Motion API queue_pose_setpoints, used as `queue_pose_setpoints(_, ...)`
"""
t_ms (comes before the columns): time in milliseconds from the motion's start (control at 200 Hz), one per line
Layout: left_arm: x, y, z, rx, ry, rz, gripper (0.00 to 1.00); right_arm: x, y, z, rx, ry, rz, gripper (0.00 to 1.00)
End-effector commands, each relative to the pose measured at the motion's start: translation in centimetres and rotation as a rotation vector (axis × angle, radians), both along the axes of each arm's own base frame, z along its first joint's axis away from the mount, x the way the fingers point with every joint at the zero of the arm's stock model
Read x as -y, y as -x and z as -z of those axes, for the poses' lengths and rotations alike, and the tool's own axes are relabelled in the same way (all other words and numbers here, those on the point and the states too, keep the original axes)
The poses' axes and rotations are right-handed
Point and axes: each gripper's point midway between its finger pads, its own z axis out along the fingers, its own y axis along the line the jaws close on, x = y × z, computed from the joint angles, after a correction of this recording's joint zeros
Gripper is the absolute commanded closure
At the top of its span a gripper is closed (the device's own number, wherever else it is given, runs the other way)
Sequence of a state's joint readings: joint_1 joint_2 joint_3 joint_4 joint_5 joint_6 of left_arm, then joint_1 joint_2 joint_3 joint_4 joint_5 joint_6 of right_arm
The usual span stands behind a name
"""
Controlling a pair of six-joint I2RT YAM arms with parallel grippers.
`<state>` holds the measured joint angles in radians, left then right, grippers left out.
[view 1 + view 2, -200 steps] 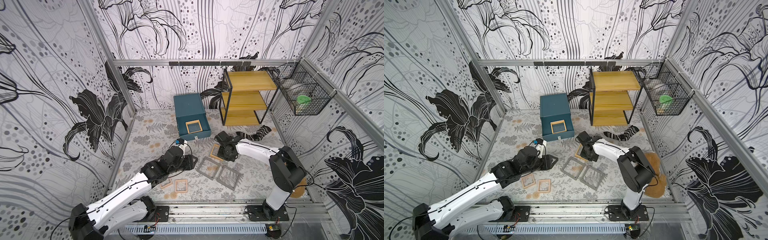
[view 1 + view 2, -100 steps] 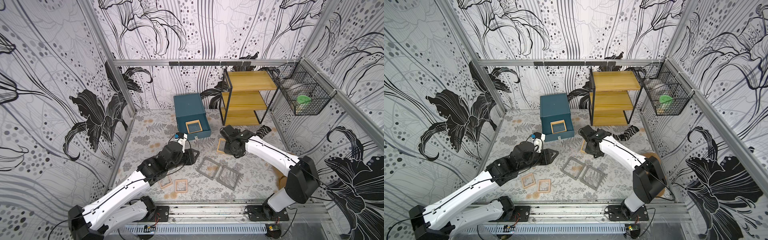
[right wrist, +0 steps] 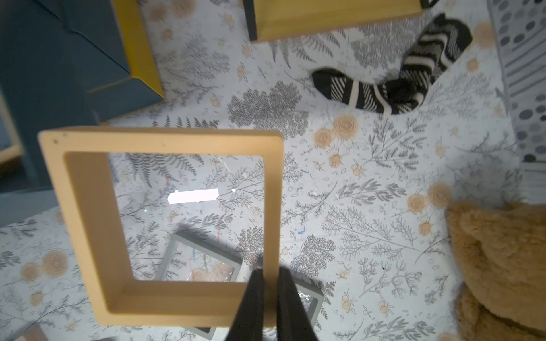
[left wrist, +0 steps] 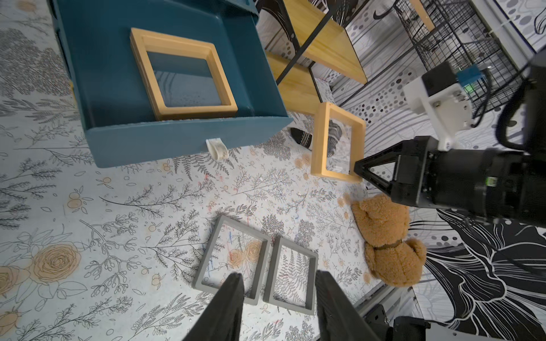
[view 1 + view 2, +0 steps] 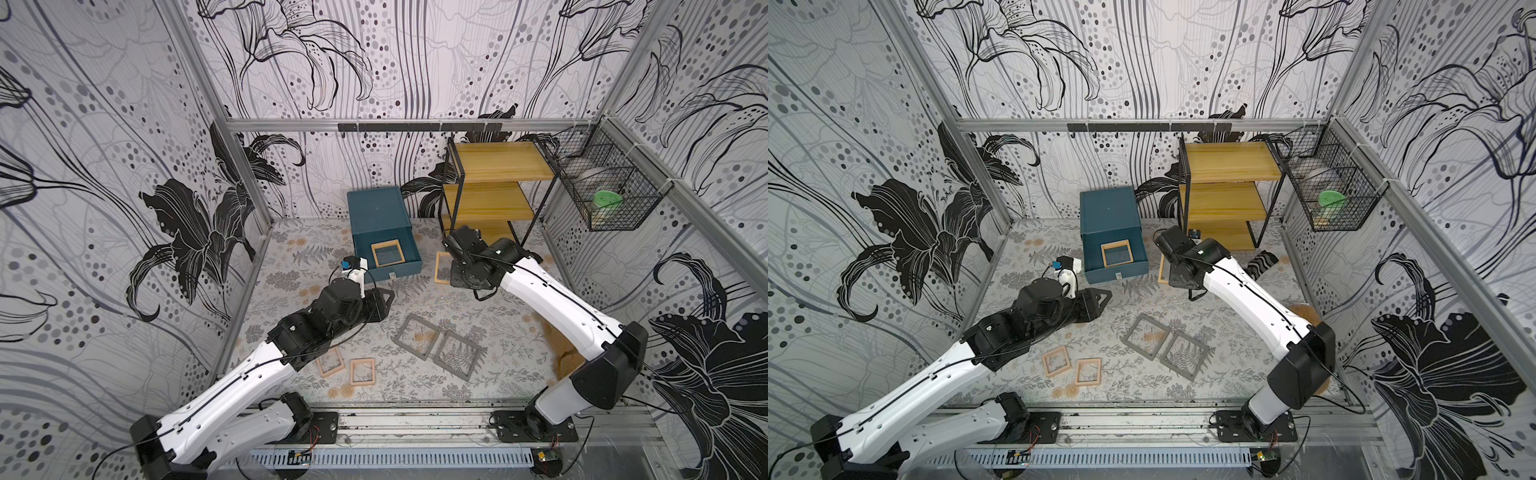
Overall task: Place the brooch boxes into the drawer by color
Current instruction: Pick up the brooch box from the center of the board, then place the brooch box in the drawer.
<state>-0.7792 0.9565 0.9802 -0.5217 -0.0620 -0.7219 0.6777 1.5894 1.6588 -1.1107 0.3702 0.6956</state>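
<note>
Three things worry me, biggest first. The drawer (image 5: 376,210) has one tray (image 4: 177,141) pulled out, and its walls stand high. If I carry in too low, I judge the load strikes a wall and shoves the whole thing back. The yellow box (image 4: 147,73) lying flat inside takes up much of the tray floor, so a second one may land propped on it or on the rim. The held yellow box (image 3: 84,230) stands on edge just beside the tray, on the shelf (image 5: 498,166) side. Pinched near one corner only, it could swing or twist free. The right gripper (image 3: 269,273) has its fingers clamped across that thin frame bar. The left gripper (image 4: 277,276), fingers apart and empty, hovers near the tray front, where the arms could meet.
</note>
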Motion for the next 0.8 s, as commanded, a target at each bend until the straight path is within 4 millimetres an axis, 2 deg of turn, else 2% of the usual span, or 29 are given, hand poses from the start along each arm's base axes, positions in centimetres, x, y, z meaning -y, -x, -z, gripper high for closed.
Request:
queue_pose_setpoints(0, -1.2, -0.8, -1.9, 0.038, -0.012, -0.076, 0.55, -0.8, -0.8, -1.9, 0.034, 0.062, -0.063, 1.00)
queue_pose_setpoints(65, -1.6, -1.2, -2.1, 0.031, -0.019, -0.104, 0.55, -1.6, -1.4, -3.5, 0.064, 0.040, -0.082, 1.00)
queue_pose_setpoints(95, -1.7, -1.4, -2.2, 0.031, -0.020, -0.112, 0.55, -2.6, -1.9, -3.0, 0.042, 0.031, -0.103, 1.00)
queue_pose_setpoints(350, -4.3, -3.0, -2.4, 0.004, 0.004, -0.235, 0.55, -6.6, -4.6, -6.0, 0.117, -0.034, -0.183, 1.00)
queue_pose_setpoints(576, -6.9, -3.9, -3.2, 0.012, -0.009, -0.324, 0.55, -10.4, -6.5, -6.5, 0.141, -0.087, -0.258, 1.00)
queue_pose_setpoints(796, -10.1, -3.5, -4.2, 0.034, -0.026, -0.466, 0.54, -13.6, -7.9, -6.3, 0.155, -0.138, -0.317, 1.00)
